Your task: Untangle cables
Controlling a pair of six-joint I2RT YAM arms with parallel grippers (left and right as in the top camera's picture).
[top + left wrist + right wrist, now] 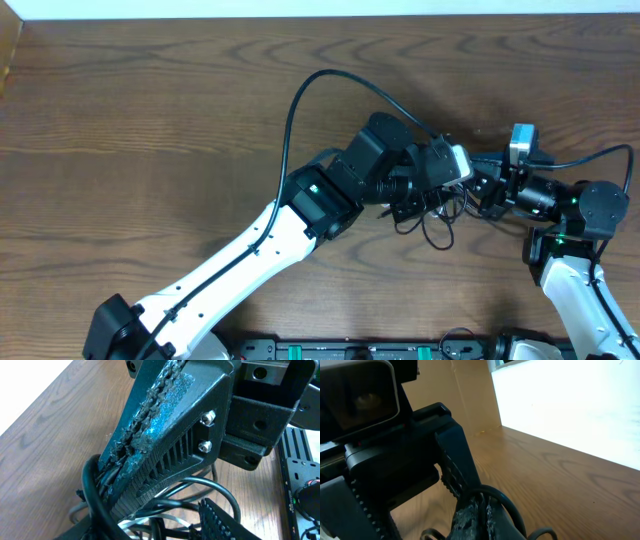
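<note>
A tangle of thin black cables [436, 228] hangs above the wooden table right of centre, between my two grippers. My left gripper [425, 198] is open, its jaws around the tangle; one ridged finger [217, 520] shows in the left wrist view. A white cable [165, 521] and black loops [200, 485] lie between the jaws. My right gripper [472, 192] comes in from the right and is shut; its closed tips [112, 477] pinch black cable strands. In the right wrist view a black cable [507, 502] arcs round the shut fingers [480, 510].
The left arm's thick black cord [300, 100] arcs over the table's middle. The right arm's cord [600, 155] loops at the right edge. A brown box [8, 50] stands at the far left corner. Bare wood [150, 130] spreads left of the arms.
</note>
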